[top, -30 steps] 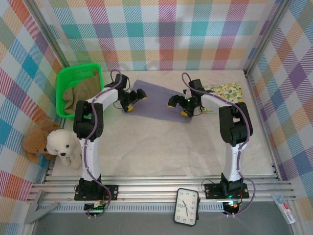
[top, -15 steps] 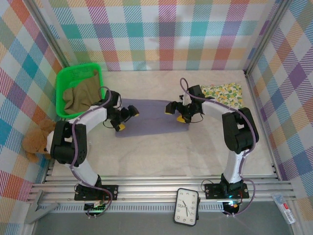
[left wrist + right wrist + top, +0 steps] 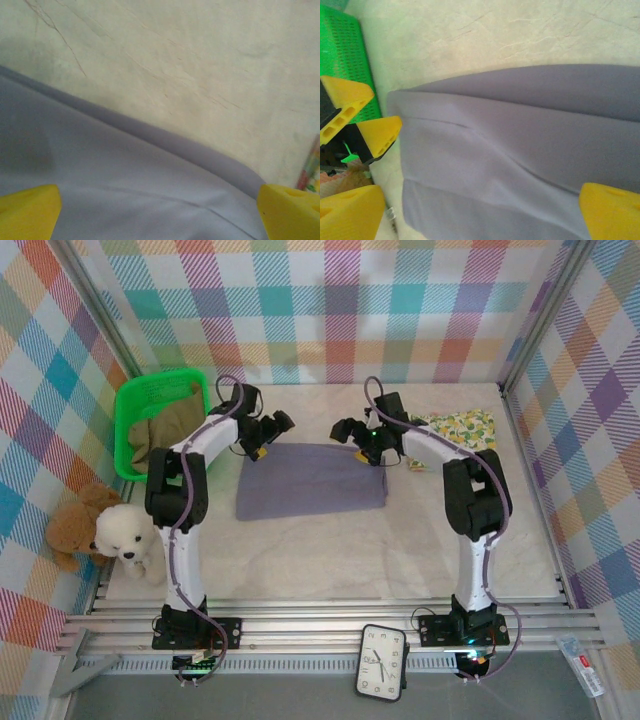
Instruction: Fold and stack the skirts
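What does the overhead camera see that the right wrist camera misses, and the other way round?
Overhead, not wrist: the floral skirt, the white teddy bear and a clock.
Wrist, not overhead: a fine crease running across the cloth, seen close up.
Both: the grey-lavender skirt lying flat on the table, the green basket, and the left gripper and right gripper, both open at the skirt's far edge.

Matt smooth cloth grey-lavender skirt [image 3: 311,481], glossy perforated plastic basket [image 3: 131,420], veined stone-like table [image 3: 330,550]
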You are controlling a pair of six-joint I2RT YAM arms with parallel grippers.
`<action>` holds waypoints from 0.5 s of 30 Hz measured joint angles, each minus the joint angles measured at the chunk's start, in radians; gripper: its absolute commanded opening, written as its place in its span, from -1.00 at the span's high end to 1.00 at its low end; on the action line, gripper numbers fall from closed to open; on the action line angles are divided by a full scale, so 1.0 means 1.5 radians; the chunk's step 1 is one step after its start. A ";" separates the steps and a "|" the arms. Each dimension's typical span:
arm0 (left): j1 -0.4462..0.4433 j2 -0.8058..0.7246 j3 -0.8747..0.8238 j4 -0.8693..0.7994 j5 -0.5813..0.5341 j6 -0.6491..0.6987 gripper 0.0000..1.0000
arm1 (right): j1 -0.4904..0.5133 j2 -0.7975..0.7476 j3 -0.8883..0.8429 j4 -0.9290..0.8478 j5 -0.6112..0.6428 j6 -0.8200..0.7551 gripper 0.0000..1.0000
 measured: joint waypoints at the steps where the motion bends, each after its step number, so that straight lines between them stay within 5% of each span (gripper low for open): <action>1: 0.001 0.012 0.002 -0.004 -0.008 -0.001 -1.00 | 0.001 0.009 0.008 -0.014 0.022 0.000 -0.98; 7: 0.011 0.027 -0.005 -0.010 -0.028 -0.007 -1.00 | -0.015 0.038 0.014 -0.074 0.122 0.001 -0.98; 15: 0.019 0.025 -0.011 0.003 0.000 0.011 -1.00 | -0.040 0.037 0.022 -0.062 0.102 -0.019 -0.98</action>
